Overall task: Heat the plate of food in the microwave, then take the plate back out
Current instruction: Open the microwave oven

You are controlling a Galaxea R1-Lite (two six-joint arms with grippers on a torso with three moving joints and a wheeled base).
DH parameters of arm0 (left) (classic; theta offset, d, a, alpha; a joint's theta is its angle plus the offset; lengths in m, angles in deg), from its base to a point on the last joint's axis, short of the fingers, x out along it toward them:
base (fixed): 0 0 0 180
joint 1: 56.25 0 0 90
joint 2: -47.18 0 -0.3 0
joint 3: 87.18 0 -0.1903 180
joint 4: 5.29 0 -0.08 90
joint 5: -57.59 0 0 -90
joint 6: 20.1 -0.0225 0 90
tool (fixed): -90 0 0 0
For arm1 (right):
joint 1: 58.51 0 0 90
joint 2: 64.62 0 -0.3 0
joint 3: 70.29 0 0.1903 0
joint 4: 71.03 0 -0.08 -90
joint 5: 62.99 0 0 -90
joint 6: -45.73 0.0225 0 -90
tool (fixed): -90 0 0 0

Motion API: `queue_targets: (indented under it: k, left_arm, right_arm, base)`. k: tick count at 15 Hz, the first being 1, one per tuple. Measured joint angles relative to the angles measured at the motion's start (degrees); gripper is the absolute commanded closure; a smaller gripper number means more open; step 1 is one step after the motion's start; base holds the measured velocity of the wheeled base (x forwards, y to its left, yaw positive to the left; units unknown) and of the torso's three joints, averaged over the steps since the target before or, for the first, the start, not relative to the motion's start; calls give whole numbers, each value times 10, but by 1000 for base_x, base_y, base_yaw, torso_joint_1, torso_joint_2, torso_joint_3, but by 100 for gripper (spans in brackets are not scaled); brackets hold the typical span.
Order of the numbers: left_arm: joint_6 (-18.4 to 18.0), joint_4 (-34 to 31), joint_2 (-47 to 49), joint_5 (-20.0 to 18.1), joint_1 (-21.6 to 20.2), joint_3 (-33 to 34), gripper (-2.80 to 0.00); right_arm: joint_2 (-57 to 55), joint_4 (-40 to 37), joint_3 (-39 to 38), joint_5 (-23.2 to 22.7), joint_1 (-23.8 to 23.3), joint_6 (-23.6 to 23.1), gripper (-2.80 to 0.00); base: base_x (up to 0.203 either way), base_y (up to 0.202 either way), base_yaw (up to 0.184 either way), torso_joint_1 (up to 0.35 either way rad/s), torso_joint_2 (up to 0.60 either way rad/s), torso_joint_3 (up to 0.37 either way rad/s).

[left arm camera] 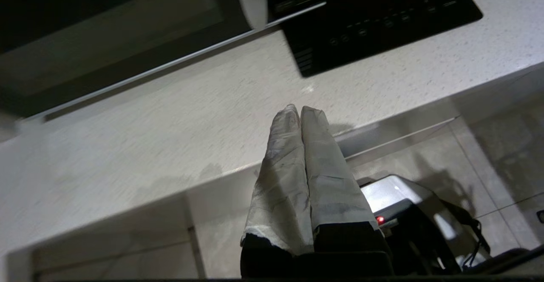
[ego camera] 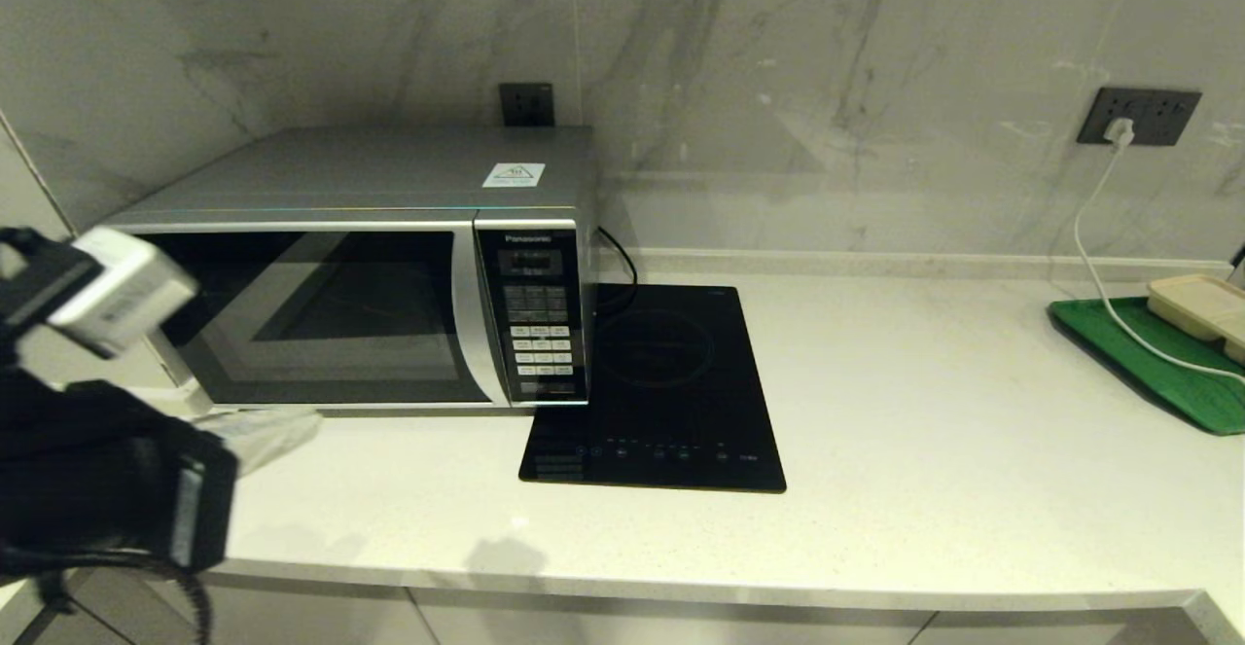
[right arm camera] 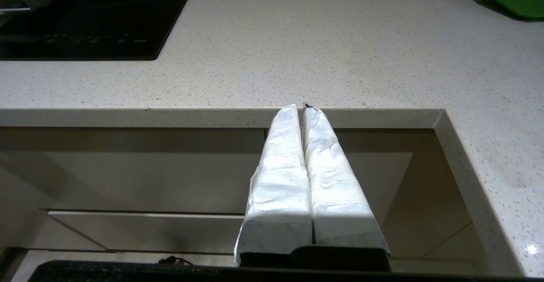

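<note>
Closest in, left gripper (left arm camera: pixel 299 112) hovers empty over the counter edge, fingers pressed together – right gripper (right arm camera: pixel 302 108) likewise, below the countertop (ego camera: pixel 875 412); beyond, the microwave (ego camera: pixel 389 266) sits door-closed, the plate of food unseen – possibly inside, so progress is unclear

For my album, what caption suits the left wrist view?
Shut left pincer over the countertop, before the closed microwave.
</note>
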State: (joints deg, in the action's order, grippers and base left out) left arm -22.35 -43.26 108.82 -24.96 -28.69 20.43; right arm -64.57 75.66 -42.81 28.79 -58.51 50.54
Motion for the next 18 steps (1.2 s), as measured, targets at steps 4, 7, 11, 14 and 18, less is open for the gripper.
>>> queue_targets:
  k: [4,7,11,14,18]
  left_arm:
    - [5,-212,-142,53,-16,-71,0]
    - [-1,-274,-212,71,-93,-93,0]
    - [-26,-281,-319,53,-197,-71,0]
    - [-44,-282,-411,41,-236,-9,0]
    - [-54,-280,-498,6,-282,73,0]
  right_arm:
    - [0,0,0,0,0,0,0]
    - [0,0,0,0,0,0,0]
    - [0,1,0,0,0,0,0]
    - [0,0,0,0,0,0,0]
    - [0,0,0,0,0,0,0]
  base:
    - [0,0,0,0,0,0]
    - [0,0,0,0,0,0]
    - [0,0,0,0,0,0]
    - [0,0,0,0,0,0]
    - [0,0,0,0,0,0]
